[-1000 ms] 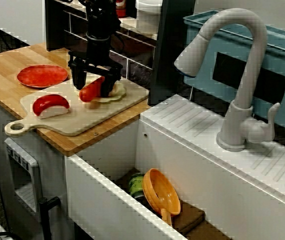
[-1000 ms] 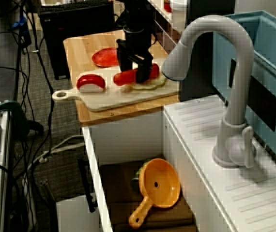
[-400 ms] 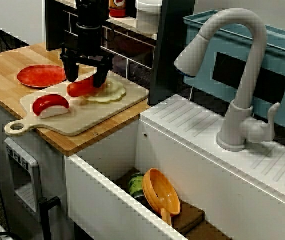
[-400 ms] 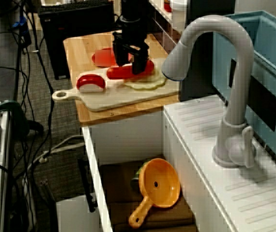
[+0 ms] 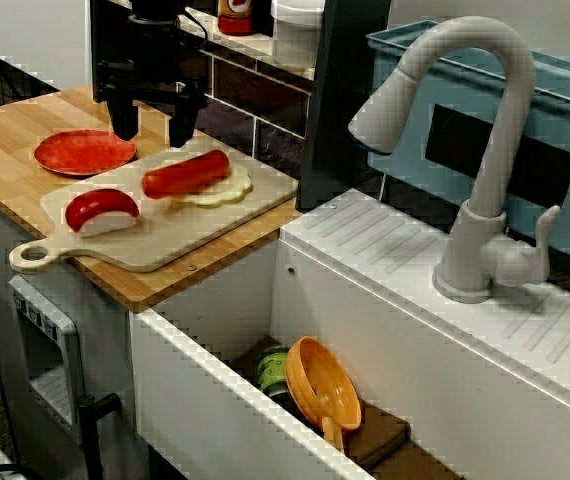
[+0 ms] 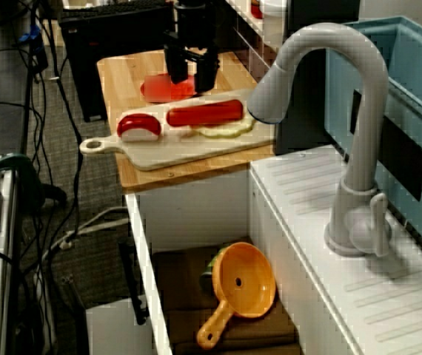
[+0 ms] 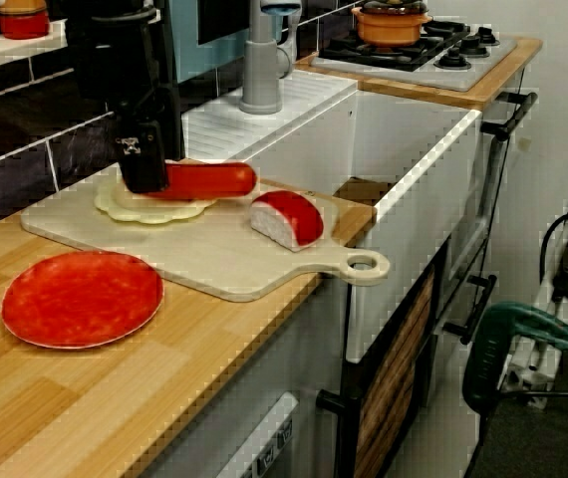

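In the front view, my black gripper (image 5: 152,118) hangs open and empty above the far left corner of the pale cutting board (image 5: 205,235). Just in front of it and to its right, a red sausage (image 5: 185,173) lies on the board, partly over a pale wavy-edged slice (image 5: 227,188). A red-and-white wedge (image 5: 102,210) rests further left on the board. The high view over the sink shows the gripper (image 6: 191,70) between the sausage (image 6: 205,113) and a red plate (image 6: 163,89). In the view along the counter, one finger (image 7: 142,164) stands at the sausage's (image 7: 209,180) far end.
A red plate (image 5: 85,151) sits on the wooden counter (image 5: 10,150) left of the board. The sink (image 5: 205,390) holds an orange strainer (image 5: 322,385) and a green can (image 5: 274,370). A grey faucet (image 5: 475,150) rises on the right before a blue rack (image 5: 565,120).
The gripper let go of the red sausage, which now lies on the board. It rose and drew back to the left, toward the red plate.
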Controlling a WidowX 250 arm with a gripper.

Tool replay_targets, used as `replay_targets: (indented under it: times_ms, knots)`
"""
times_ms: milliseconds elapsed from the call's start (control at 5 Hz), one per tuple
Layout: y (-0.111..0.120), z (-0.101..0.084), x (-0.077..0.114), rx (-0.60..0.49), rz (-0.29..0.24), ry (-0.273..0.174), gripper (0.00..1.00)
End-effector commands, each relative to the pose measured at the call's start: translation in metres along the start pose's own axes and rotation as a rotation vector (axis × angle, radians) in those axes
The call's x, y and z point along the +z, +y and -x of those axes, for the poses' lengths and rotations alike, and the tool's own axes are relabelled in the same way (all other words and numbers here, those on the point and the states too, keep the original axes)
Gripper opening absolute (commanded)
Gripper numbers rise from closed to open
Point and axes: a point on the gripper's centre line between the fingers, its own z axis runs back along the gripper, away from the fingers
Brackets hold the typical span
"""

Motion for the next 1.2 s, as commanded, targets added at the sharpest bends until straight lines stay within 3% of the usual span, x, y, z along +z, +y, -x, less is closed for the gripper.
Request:
replay_targets:
  times_ms: [0,200,400,1000]
  knots:
    - [0.024,0.0,0.051,0.003,0.036,-0.098,1.0]
    - [0.031,-0.004,0.049,-0.004,0.007,-0.146,1.0]
    - [0.036,-0.006,0.046,-0.001,0.0,-0.154,1.0]
    - [0.057,-0.019,0.045,-0.025,0.014,-0.242,1.0]
